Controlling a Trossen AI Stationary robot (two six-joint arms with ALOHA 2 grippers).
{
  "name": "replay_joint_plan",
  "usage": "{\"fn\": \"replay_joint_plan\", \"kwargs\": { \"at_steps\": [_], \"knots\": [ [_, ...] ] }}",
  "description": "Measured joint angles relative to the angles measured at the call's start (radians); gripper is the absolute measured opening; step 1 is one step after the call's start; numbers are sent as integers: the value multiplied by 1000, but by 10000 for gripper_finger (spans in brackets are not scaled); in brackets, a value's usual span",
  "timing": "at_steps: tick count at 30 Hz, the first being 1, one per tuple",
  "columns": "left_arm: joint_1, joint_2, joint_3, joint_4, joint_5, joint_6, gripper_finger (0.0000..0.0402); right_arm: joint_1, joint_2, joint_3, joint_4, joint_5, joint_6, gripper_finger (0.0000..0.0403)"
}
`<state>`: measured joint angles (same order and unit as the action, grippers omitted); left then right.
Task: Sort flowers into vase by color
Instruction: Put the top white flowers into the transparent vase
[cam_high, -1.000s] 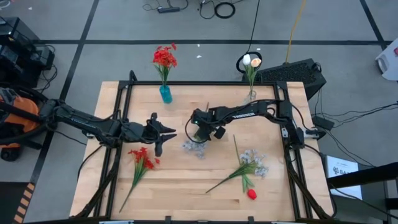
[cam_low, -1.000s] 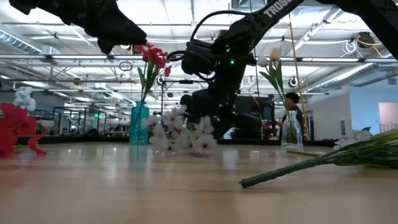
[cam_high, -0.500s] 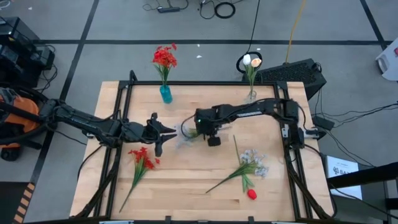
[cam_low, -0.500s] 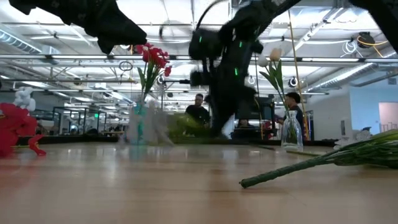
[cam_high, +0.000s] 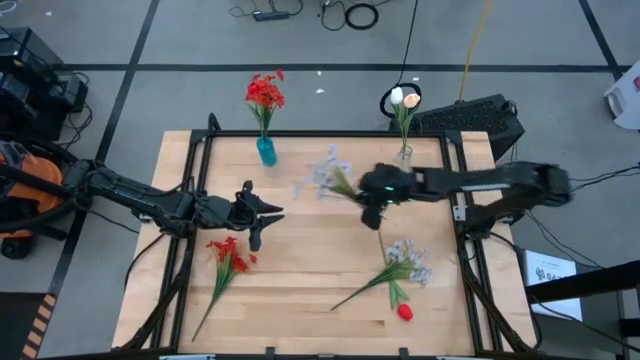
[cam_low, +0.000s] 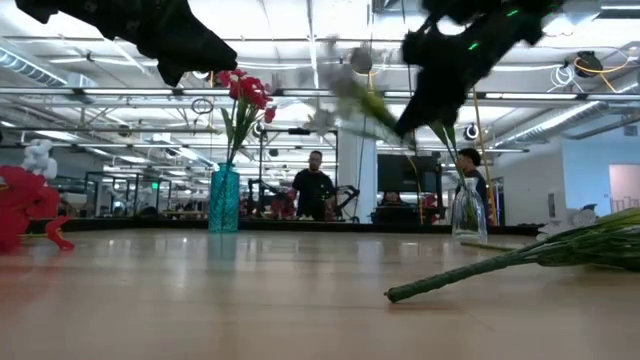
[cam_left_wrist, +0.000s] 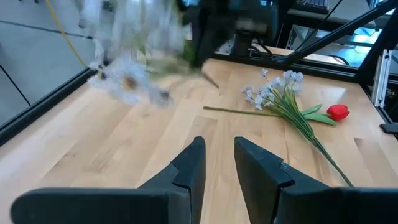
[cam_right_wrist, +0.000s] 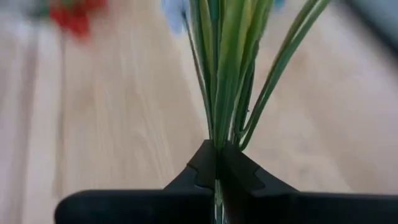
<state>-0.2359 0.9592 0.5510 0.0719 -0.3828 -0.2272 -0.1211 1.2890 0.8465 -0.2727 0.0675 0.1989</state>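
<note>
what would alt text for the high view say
Seen from above, the right hand holds a pale bluish-white spray lifted over the wooden table, near the clear vase of cream tulips. The left hand hovers beside a lying red flower; a teal vase holds red blooms.
</note>
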Motion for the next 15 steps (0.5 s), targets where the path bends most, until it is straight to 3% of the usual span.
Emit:
{"fn": "replay_joint_plan", "kwargs": {
  "at_steps": [8,15],
  "knots": [
    [0,0,0,2,0,0,91,10,-436,-188,166,362,19,0],
    [0,0,0,3,0,-1,91,-17,-665,-279,216,693,-24,0]
  ]
}}
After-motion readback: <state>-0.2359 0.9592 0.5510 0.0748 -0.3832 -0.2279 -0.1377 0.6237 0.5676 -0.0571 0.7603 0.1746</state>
